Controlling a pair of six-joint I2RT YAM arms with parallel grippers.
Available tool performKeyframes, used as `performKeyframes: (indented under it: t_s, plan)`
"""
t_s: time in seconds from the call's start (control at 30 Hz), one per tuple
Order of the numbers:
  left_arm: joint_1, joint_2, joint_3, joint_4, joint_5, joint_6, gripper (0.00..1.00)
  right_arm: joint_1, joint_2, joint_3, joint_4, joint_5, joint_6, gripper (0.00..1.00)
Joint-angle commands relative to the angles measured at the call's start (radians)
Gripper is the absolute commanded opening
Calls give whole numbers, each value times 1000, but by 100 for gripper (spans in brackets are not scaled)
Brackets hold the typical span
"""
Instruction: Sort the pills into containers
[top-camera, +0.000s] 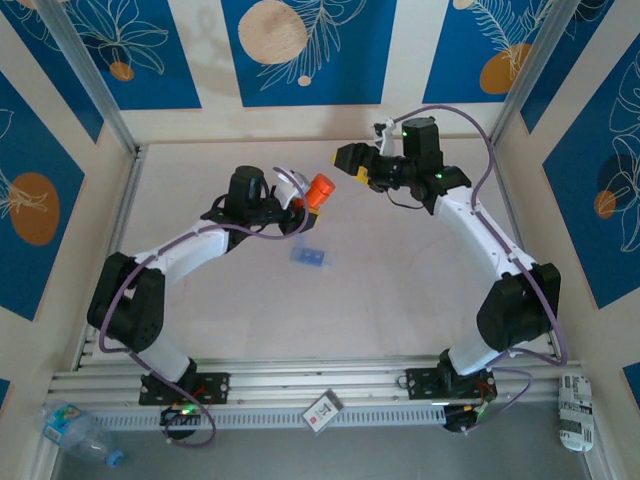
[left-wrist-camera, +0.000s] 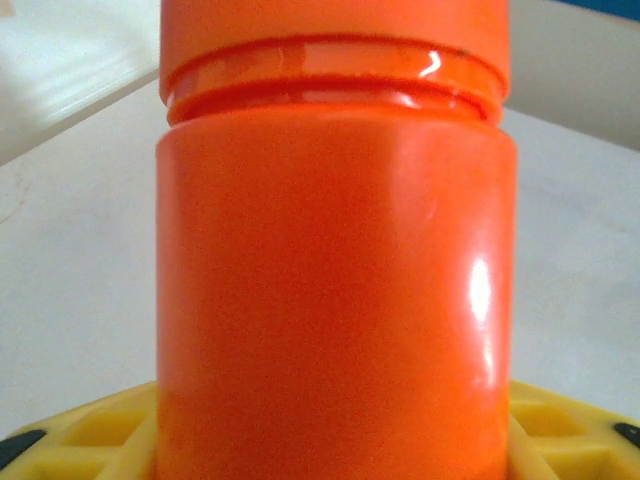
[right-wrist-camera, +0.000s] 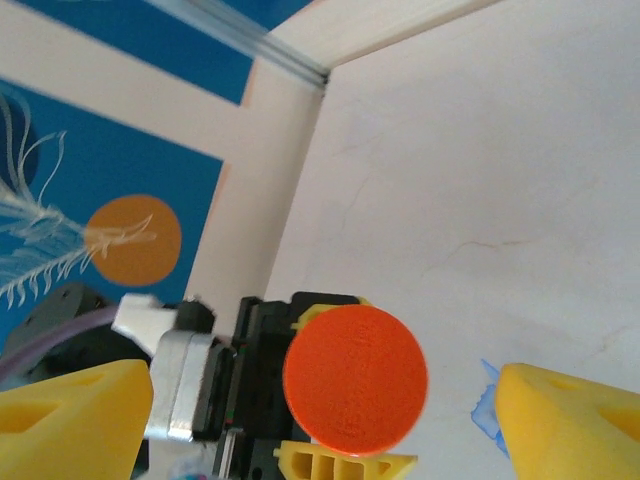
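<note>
At the near edge, in front of the rail carrying the arm bases, a clear water bottle (top-camera: 78, 436) is lying at the left, a small white card (top-camera: 322, 410) in the middle and a crumpled packet (top-camera: 576, 411) at the right. Farther in, the blue pill box (top-camera: 311, 257) is lying flat on the pale table (top-camera: 400, 270), between the two arms and apart from both hands. Just beyond it, the left hand (top-camera: 301, 205) is gripping an orange bottle (top-camera: 321, 190) by its body, its yellow fingers (left-wrist-camera: 75, 440) pressing against the sides and the cap end pointing toward the right arm. Farther back, the right hand (top-camera: 347, 160) is facing the bottle's round cap (right-wrist-camera: 355, 378), its yellow fingers (right-wrist-camera: 70, 420) standing wide apart on either side and touching nothing.
</note>
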Motion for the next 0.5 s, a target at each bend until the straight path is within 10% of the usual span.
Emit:
performKeyframes:
  t_s: [0.0,0.47]
  plan:
    - [2,-36,-4,46,-46,48,0,34,-2,-11,-38,101,108,89]
    - [-5,-31,-7,44,-34,50,0,117,87,52,-66,128,106,84]
